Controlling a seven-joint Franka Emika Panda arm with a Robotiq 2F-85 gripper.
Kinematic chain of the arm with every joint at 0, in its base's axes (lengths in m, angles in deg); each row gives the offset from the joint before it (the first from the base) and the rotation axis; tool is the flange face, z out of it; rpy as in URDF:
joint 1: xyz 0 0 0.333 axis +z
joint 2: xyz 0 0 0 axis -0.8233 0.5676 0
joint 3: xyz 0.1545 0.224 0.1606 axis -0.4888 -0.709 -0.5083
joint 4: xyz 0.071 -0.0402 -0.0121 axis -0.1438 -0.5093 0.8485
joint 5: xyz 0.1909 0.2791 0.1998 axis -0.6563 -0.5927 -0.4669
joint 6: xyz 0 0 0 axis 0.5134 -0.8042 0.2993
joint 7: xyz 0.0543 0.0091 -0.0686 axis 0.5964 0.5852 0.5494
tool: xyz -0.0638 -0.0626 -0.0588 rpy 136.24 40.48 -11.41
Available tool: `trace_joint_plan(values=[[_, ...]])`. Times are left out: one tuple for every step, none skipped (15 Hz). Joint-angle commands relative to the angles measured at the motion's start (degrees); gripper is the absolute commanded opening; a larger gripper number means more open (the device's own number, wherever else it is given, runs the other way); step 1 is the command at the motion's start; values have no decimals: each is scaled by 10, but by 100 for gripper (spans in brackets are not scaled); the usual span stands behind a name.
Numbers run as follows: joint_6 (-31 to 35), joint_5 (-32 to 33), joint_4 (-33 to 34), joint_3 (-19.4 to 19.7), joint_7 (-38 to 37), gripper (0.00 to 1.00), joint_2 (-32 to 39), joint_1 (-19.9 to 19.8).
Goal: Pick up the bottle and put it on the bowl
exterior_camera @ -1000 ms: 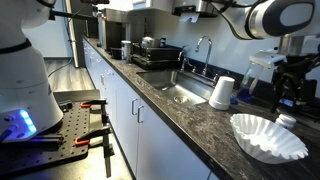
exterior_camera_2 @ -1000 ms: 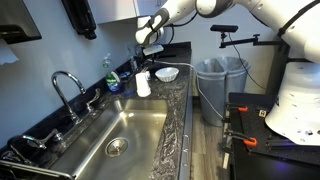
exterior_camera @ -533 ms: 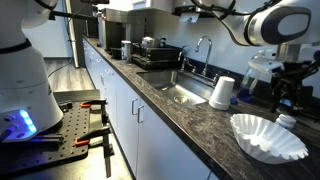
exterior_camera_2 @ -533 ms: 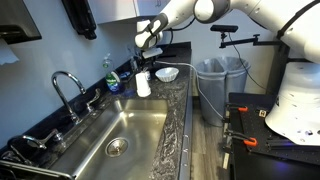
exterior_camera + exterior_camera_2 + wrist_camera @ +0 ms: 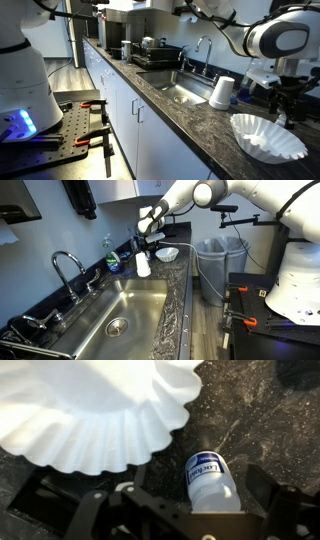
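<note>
The bottle (image 5: 208, 480) is small and white with a blue label. It sits on the dark counter just beside the rim of the ruffled white bowl (image 5: 90, 410). In the wrist view my gripper (image 5: 200, 490) is open, with one finger on each side of the bottle and a gap between them and it. In both exterior views the gripper (image 5: 284, 108) (image 5: 152, 243) is low over the counter next to the bowl (image 5: 268, 137) (image 5: 167, 254) and hides at least part of the bottle.
An upturned white paper cup (image 5: 222, 92) (image 5: 143, 265) stands on the counter between the bowl and the sink (image 5: 120, 320). A blue soap bottle (image 5: 113, 258) stands by the faucet (image 5: 68, 265). A bin (image 5: 212, 265) stands past the counter's end.
The arm has lowered, bringing the gripper down around the bottle, which now only partly shows in the exterior view. The bowl and the cup have not moved.
</note>
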Motion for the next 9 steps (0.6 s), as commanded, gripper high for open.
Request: trace_joint_plan(values=[[3,-10,18,-7,3,100,10,-12],[4,-12,20,-9,3,100,9,-13],[4,-13,23,-11,4,100,8,-16],[3,-14,28,-12,5,100,8,-17],[2,-15,34,-14,5,100,9,-19],[2,-15,40,-15,6,100,9,-19],[2,-15,45,-16,5,100,10,-19],[1,-15,51,-17,5,100,13,-18],[-1,-14,57,-18,5,100,16,-18]])
